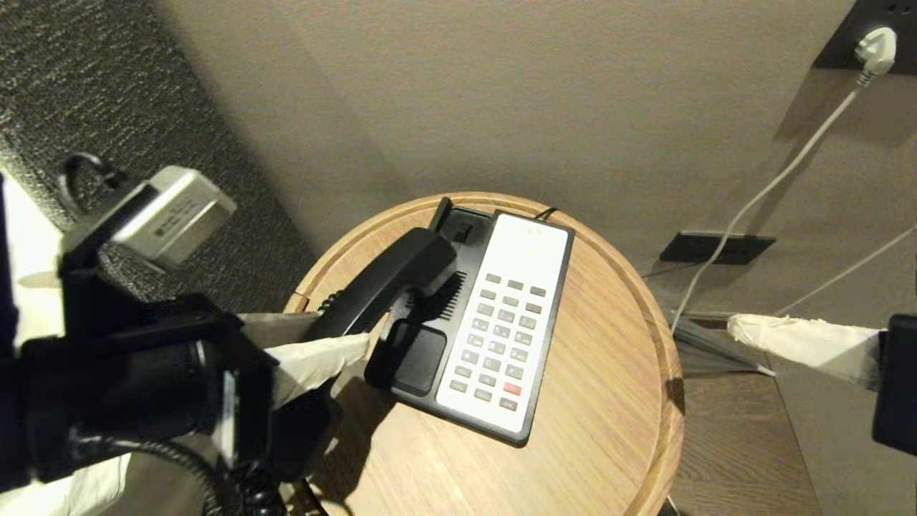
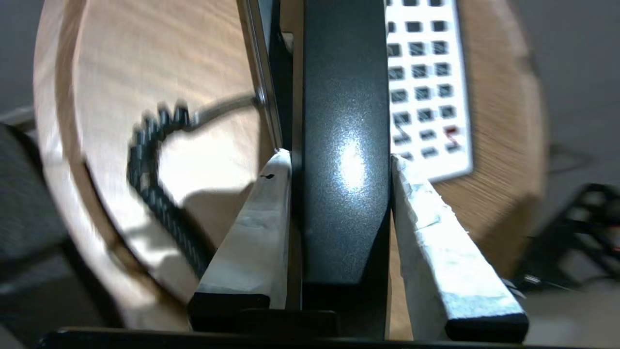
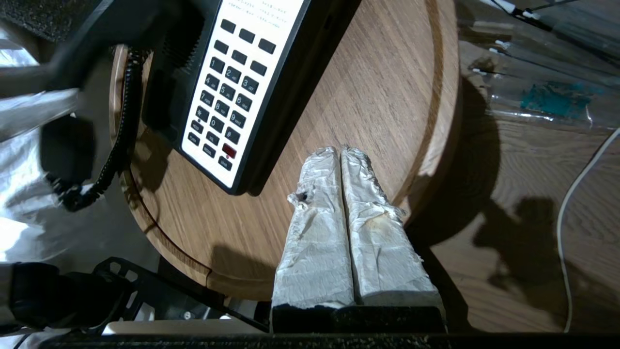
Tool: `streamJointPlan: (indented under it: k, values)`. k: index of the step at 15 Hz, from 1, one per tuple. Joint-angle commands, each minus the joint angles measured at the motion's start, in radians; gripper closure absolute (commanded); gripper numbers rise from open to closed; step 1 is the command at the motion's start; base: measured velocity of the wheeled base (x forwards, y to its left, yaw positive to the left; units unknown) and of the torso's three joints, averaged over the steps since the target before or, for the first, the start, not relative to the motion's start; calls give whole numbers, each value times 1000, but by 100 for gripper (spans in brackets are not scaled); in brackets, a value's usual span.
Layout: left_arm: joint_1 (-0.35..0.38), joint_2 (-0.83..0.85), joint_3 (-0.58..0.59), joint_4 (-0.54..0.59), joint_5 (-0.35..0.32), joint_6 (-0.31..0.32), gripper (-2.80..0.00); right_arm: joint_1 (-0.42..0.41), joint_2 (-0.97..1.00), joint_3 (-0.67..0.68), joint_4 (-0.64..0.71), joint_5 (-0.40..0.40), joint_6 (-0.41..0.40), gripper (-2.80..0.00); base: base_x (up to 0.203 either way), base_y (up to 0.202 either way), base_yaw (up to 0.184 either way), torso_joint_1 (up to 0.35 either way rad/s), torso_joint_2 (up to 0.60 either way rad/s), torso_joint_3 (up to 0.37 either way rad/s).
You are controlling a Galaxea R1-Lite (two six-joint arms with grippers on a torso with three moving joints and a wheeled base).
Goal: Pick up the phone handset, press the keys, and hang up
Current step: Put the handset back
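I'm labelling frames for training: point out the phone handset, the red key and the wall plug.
phone handset [image 1: 401,276]: head view, raised upper end.
red key [image 1: 511,389]: head view, its face.
wall plug [image 1: 877,47]: head view, white body.

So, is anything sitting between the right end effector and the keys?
Nothing visible. The right end effector hangs shut out to the right, well clear of the phone base, and the keys lie uncovered. The left end effector grips the phone handset, lifted on the far side of the keypad.
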Motion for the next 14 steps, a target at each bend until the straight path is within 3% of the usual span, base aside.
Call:
streamJointPlan:
  k: [1, 6, 14]
  values:
    - [0, 153, -102, 6, 26, 15, 0, 0, -46, 24, 4, -1, 3, 0, 0, 0, 0, 0, 0, 0]
    - [-3, 231, -284, 106, 91, 22, 0, 0, -108, 86, 6, 1, 3, 0, 0, 0, 0, 0, 0, 0]
    - [-6, 267, -331, 133, 144, 19, 0, 0, -108, 75, 7, -1, 3, 0, 0, 0, 0, 0, 0, 0]
